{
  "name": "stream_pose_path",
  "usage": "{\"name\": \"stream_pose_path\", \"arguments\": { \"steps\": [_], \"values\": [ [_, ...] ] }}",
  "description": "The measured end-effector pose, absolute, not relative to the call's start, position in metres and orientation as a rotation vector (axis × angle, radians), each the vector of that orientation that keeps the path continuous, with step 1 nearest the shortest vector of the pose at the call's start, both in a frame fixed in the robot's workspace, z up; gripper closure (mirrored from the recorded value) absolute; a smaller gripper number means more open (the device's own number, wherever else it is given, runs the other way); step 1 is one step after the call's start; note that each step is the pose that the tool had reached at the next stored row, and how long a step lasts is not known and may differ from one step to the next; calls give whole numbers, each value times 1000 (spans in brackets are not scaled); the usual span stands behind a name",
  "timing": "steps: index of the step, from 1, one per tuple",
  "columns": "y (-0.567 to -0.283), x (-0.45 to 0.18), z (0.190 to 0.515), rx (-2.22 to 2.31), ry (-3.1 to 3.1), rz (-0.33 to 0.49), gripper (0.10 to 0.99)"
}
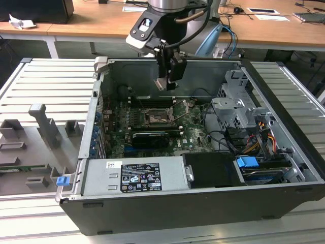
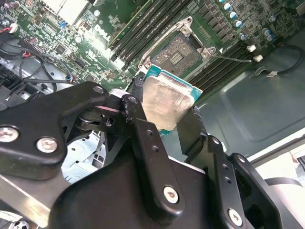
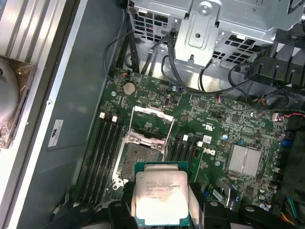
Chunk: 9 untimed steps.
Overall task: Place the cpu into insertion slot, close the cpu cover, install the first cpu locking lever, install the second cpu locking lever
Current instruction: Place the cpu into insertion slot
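Inside the open computer case, above its green motherboard, the tool pinched the cpu by two opposite edges, aloft and short of the uncovered insertion slot, one chip edge cut off in the first wrist view, the cpu cover raised.

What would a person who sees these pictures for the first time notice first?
The hand grips the cpu by its edges, above the green board inside the open computer case. On the board, the insertion slot lies open and empty.
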<state>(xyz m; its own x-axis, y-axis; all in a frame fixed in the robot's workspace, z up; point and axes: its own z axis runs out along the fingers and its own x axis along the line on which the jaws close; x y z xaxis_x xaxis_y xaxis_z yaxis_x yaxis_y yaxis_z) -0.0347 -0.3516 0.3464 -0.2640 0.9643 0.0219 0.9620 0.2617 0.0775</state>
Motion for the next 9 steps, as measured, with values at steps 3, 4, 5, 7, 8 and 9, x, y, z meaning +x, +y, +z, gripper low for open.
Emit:
{"name": "stream_pose_path", "arguments": {
  "steps": [3, 4, 5, 7, 8, 9],
  "values": [
    [-352, -35, 346, 1903, 2458, 117, 557],
    [-352, -35, 346, 1907, 2455, 116, 557],
    [-352, -35, 346, 1916, 2448, 116, 557],
    [-352, -35, 346, 1927, 2439, 116, 557],
    [-352, -35, 345, 1934, 2434, 116, 557],
    [-352, -35, 345, 1939, 2429, 116, 557]
  ]
}}
